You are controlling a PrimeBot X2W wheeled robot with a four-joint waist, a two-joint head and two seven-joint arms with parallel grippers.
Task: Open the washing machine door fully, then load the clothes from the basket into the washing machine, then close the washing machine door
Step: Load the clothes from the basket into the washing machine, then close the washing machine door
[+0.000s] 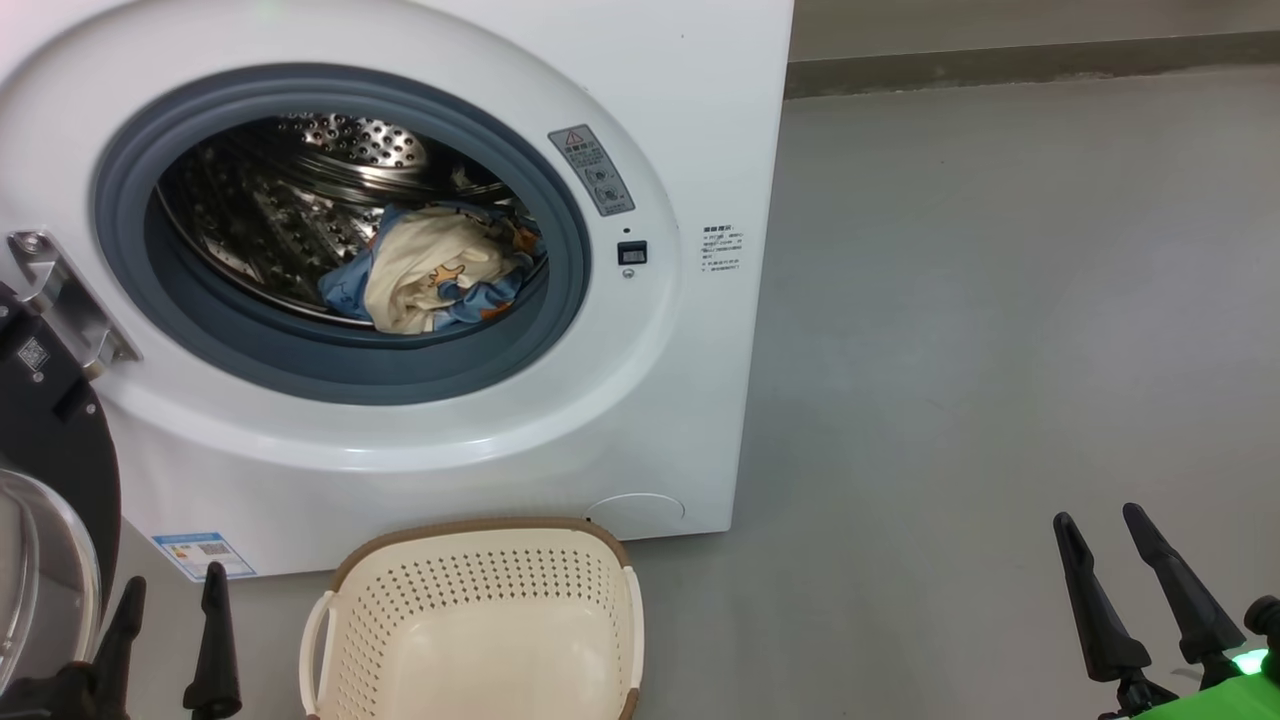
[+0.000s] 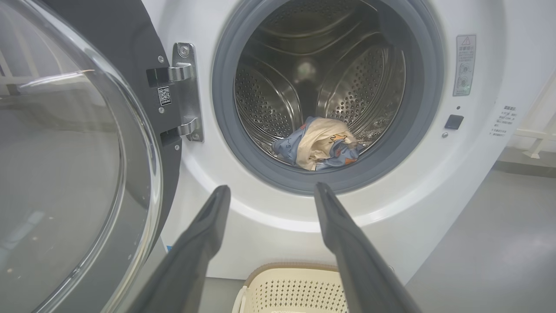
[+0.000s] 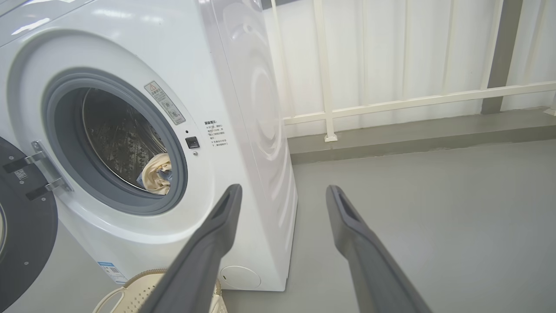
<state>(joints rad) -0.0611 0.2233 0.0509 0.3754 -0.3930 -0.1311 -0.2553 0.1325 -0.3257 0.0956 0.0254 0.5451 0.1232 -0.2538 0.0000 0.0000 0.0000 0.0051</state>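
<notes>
The white washing machine (image 1: 660, 420) stands with its black door (image 1: 50, 440) swung open to the left on a metal hinge (image 1: 60, 295). Blue bear-print and cream clothes (image 1: 430, 270) lie bunched at the front of the steel drum (image 2: 278, 87). The cream basket (image 1: 480, 625) sits on the floor below the opening, nothing visible inside it. My left gripper (image 1: 172, 590) is open at the lower left, beside the basket and the door glass (image 2: 65, 165). My right gripper (image 1: 1100, 520) is open at the lower right over bare floor.
Grey floor (image 1: 1000, 300) stretches to the right of the machine. A white railing (image 3: 412, 102) and a low kerb run behind it. A blue label (image 1: 205, 553) is stuck low on the machine's front.
</notes>
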